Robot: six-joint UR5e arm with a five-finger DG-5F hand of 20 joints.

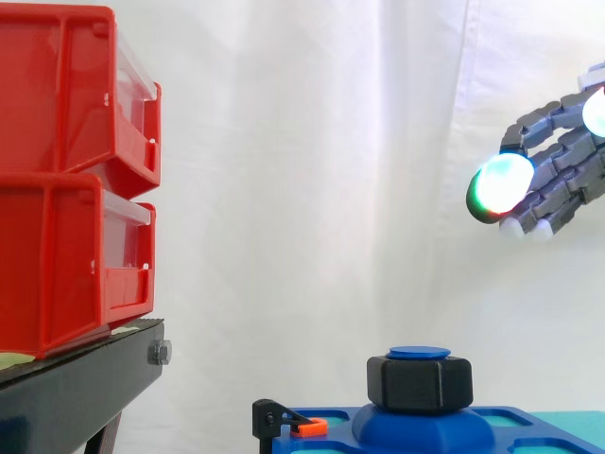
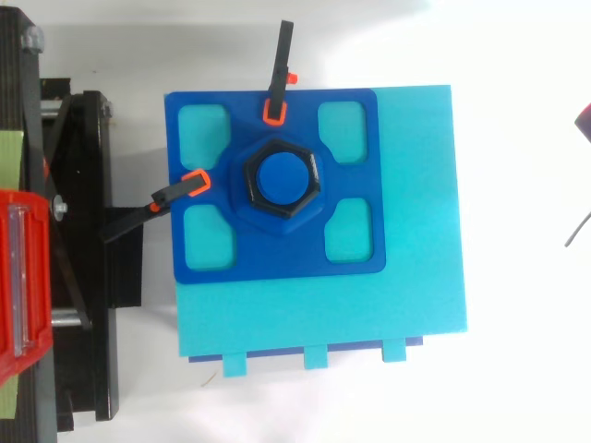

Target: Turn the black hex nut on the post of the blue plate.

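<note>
Robot hand: the robot hand [image 1: 558, 161] hangs in the air at about 2 o'clock from the nut in the side view, well apart from it and above it.
Hand state: its fingers are loosely spread and only slightly bent, holding nothing; one glowing pad [image 1: 501, 182] shows green and white and faces the bins.
Black hex nut: the black hex nut [image 1: 421, 383] sits upright around the blue post, low on it, resting on the plate's raised hub.
Post: the round blue post top [image 2: 282, 178] stands just proud of the nut and fills the nut's middle in the top view.
Blue plate: the blue plate [image 2: 277, 254] lies flat on a cyan block [image 2: 416, 231], set toward the block's 10 o'clock corner.
Clamps: two black clamps with orange tips grip the plate, one [image 2: 280, 65] at 12 o'clock from the nut, the other [image 2: 152, 205] at 9 o'clock.
Red bins: two red bins, one [image 1: 66, 95] stacked on the other [image 1: 66, 255], lie at 9 o'clock from the nut.
Stand: the bins rest on a black stand [image 1: 76, 388].
Backdrop: a white curtain [image 1: 312, 142] hangs behind everything.
</note>
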